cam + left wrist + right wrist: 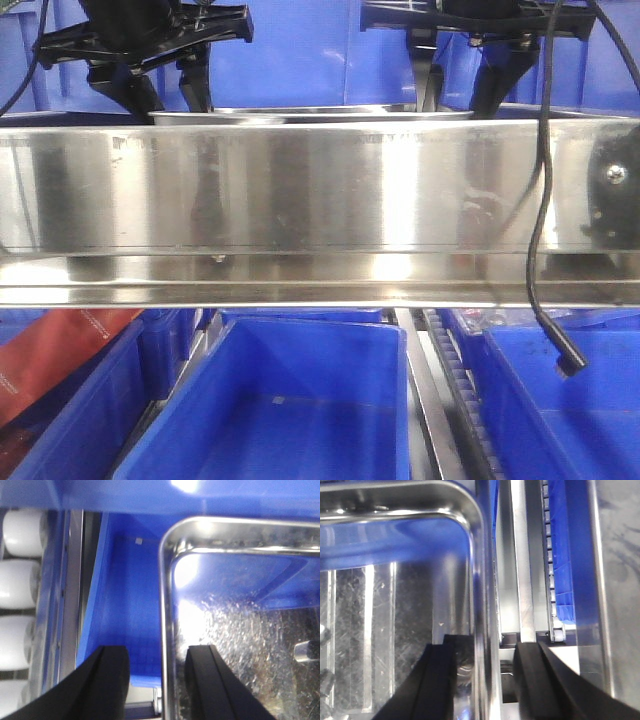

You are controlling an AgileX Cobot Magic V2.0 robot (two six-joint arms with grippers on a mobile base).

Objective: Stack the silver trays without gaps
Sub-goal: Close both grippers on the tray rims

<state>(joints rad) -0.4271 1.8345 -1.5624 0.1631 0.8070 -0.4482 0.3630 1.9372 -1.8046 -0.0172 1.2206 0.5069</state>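
Note:
One silver tray shows only as a thin rim above the broad steel rail. In the left wrist view the tray lies over a blue bin, with its left rim running up between my fingers. My left gripper is open and straddles that rim, one finger outside and one inside. In the right wrist view the tray fills the left side. My right gripper is open and straddles its right rim. Both grippers, left and right, hang above the tray's ends. No second tray is clearly visible.
A long steel shelf rail crosses the front view. Blue bins stand below it. A black cable hangs at the right. White rollers line the left of the bin. A roller track runs right of the tray.

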